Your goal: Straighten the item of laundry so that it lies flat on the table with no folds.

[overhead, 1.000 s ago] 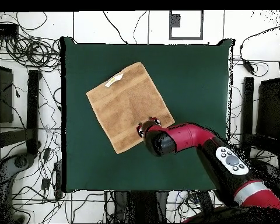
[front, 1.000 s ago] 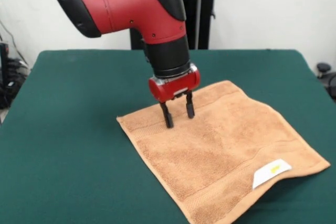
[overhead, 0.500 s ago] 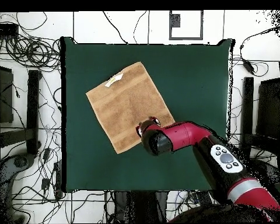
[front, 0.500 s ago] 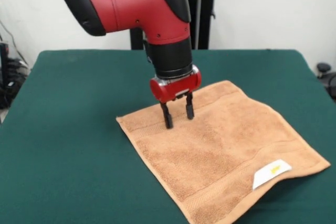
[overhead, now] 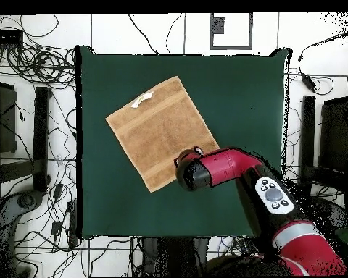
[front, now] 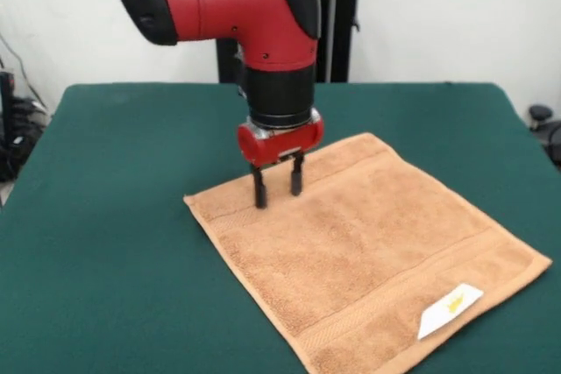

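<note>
The item of laundry [front: 359, 243] [overhead: 159, 127] is a tan terry towel spread open on the green table [front: 105, 216] [overhead: 242, 94], set at an angle. Its white tag [front: 449, 309] with a yellow mark lies at the middle of the front right edge. My gripper [front: 277, 185] stands upright over the towel's far left border band, open, with both black fingertips down on the cloth and nothing between them. From overhead, the arm's red wrist [overhead: 195, 170] covers most of the gripper and part of the towel's edge nearest the robot.
The towel lies left of the table's middle in the overhead view. Cables and stands crowd the floor around the table [overhead: 32, 108]. A black stand [front: 337, 15] rises behind the table's far edge.
The gripper has slid left and slightly away along the towel's far border. The towel has shifted with it, its left corner moving outward and its front right edge now flatter.
</note>
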{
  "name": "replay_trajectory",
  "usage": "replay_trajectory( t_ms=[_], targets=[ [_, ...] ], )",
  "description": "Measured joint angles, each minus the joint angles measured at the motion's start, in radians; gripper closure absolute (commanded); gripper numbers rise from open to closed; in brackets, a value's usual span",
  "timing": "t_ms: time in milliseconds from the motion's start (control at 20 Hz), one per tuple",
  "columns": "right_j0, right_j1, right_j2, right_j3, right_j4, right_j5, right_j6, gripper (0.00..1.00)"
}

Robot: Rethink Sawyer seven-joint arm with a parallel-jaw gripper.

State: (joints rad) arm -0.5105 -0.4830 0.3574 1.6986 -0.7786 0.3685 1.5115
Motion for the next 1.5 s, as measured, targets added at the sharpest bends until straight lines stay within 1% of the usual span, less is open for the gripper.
replay_trajectory(
  t_ms=[450, 700, 950, 1050, 1100, 1250, 1300, 1500],
  targets=[
    [-0.021, -0.041, -0.075, -0.006, 0.013, 0.102, 0.000, 0.00],
    [-0.043, -0.057, -0.078, -0.003, 0.038, 0.114, 0.000, 0.00],
    [-0.061, -0.117, -0.070, 0.021, 0.119, 0.114, 0.000, 0.00],
    [-0.065, -0.149, -0.064, 0.031, 0.157, 0.114, 0.000, 0.00],
    [-0.063, -0.183, -0.062, 0.038, 0.188, 0.114, 0.000, 0.00],
    [-0.058, -0.214, -0.062, 0.044, 0.211, 0.114, 0.000, 0.00],
    [-0.055, -0.244, -0.062, 0.047, 0.232, 0.114, 0.000, 0.00],
    [-0.055, -0.292, -0.062, 0.048, 0.266, 0.114, 0.000, 0.00]
  ],
)
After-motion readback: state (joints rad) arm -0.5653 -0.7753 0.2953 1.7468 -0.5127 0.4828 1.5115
